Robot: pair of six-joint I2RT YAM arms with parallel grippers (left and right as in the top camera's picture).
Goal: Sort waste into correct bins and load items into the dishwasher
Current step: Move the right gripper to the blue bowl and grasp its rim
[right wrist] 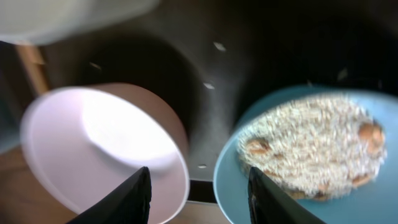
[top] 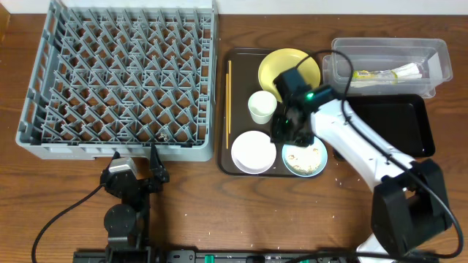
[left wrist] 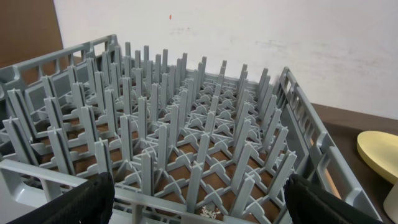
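A dark tray (top: 239,66) holds a yellow bowl (top: 288,67), a white cup (top: 262,106), a white bowl (top: 253,151) and a light blue plate (top: 306,159) with food scraps. My right gripper (top: 287,130) hovers open and empty just above the tray, between the white bowl (right wrist: 99,143) and the blue plate (right wrist: 311,155). The grey dishwasher rack (top: 121,77) fills the left of the table. My left gripper (top: 135,169) is open and empty at the rack's front edge (left wrist: 186,149).
A clear plastic bin (top: 387,66) with a wrapper inside stands at the back right. A black bin (top: 387,124) lies in front of it. Chopsticks (top: 229,102) lie along the tray's left side.
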